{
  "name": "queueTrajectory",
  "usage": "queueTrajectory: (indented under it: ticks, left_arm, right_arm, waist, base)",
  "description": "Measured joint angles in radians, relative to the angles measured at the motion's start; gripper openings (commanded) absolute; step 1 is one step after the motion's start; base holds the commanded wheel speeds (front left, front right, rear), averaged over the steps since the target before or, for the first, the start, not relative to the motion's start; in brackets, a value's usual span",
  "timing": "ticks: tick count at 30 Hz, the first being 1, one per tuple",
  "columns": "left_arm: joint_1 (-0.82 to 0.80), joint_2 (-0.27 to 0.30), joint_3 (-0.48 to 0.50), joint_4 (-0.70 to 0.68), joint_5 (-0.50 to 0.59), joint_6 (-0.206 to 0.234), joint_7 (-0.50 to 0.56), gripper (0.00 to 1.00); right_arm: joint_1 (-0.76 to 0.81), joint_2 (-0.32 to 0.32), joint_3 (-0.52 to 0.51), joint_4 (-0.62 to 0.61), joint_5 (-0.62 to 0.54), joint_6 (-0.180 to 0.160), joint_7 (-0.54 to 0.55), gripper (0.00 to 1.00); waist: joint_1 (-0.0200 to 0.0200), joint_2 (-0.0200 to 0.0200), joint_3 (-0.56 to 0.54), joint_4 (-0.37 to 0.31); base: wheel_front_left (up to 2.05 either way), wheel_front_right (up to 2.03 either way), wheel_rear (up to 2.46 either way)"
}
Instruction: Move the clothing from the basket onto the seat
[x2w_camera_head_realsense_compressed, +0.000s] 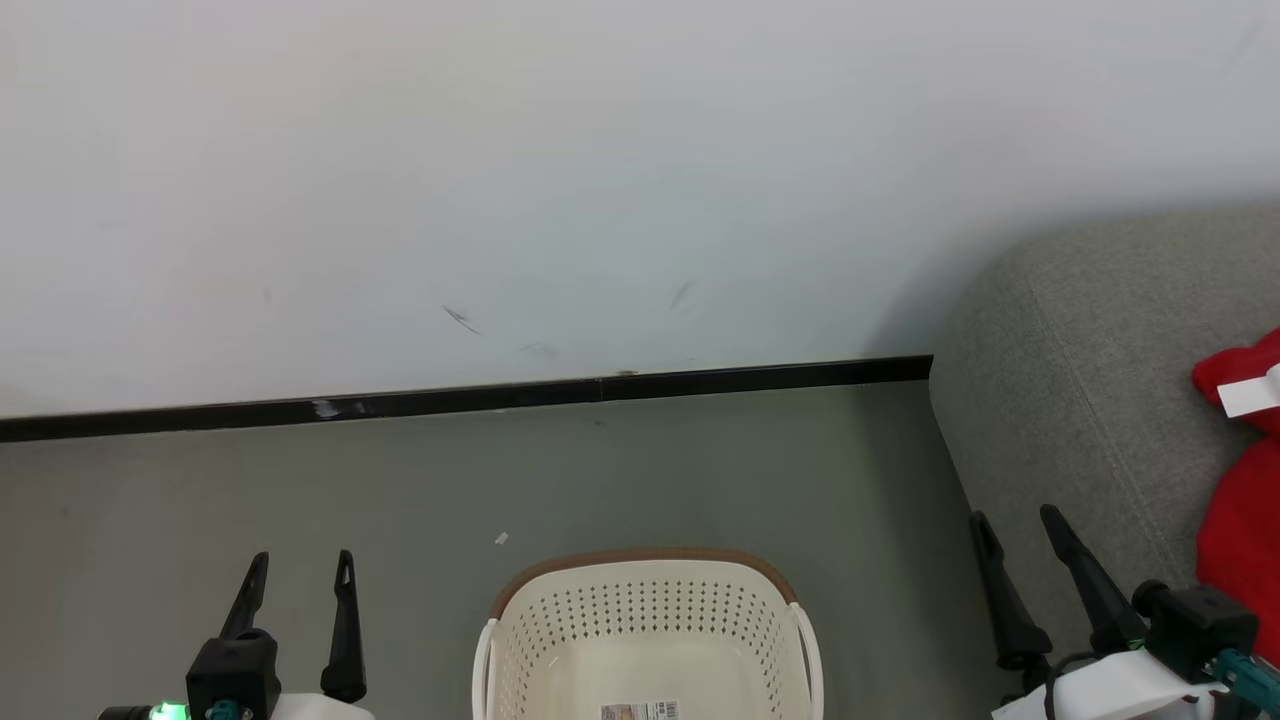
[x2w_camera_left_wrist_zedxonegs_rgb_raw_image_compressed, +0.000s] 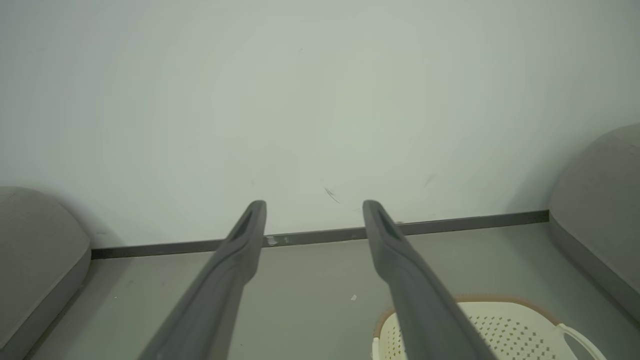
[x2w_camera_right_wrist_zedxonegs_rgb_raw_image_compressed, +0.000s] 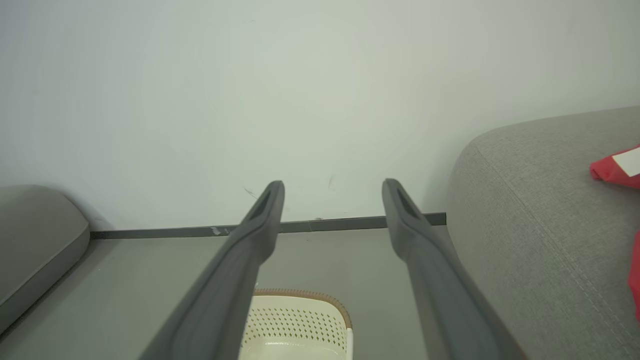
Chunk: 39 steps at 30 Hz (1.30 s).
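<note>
The cream-white basket (x2w_camera_head_realsense_compressed: 648, 630) stands on the floor at the bottom centre of the head view, holding nothing but a paper label (x2w_camera_head_realsense_compressed: 640, 711). Its rim also shows low in the left wrist view (x2w_camera_left_wrist_zedxonegs_rgb_raw_image_compressed: 505, 320) and the right wrist view (x2w_camera_right_wrist_zedxonegs_rgb_raw_image_compressed: 300, 320). Bright red clothing (x2w_camera_head_realsense_compressed: 1245, 470) with a white tag lies on the grey sofa (x2w_camera_head_realsense_compressed: 1080, 400) at the right edge, again seen in the right wrist view (x2w_camera_right_wrist_zedxonegs_rgb_raw_image_compressed: 612, 167). My left gripper (x2w_camera_head_realsense_compressed: 297, 568) is open to the left of the basket. My right gripper (x2w_camera_head_realsense_compressed: 1015, 520) is open at the sofa's front edge, nothing between its fingers.
A white wall with a dark skirting board (x2w_camera_head_realsense_compressed: 460, 400) runs behind the grey floor (x2w_camera_head_realsense_compressed: 300, 480). A second grey cushion (x2w_camera_left_wrist_zedxonegs_rgb_raw_image_compressed: 35, 250) sits at the far left in both wrist views. A small white scrap (x2w_camera_head_realsense_compressed: 501, 538) lies on the floor beyond the basket.
</note>
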Motion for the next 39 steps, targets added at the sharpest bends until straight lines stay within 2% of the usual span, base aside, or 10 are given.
queueTrajectory:
  ticks: [15,39]
  left_arm:
    - [-0.006,-0.01,0.0,-0.006,0.0,0.003,0.0,1.0]
    - [-0.016,-0.025,0.016,-0.016,-0.011,-0.03,0.0,1.0]
  right_arm:
    - [0.001,0.0,-0.002,-0.002,0.005,0.0,0.0,1.0]
    - [0.001,0.0,-0.004,-0.004,0.011,0.0,0.0,1.0]
  waist:
    - [0.0,0.0,0.012,0.003]
    - [-0.0001,0.0,0.035,0.0]
  base:
    - [0.0,0.0,0.0]
    - [0.0,0.0,0.0]
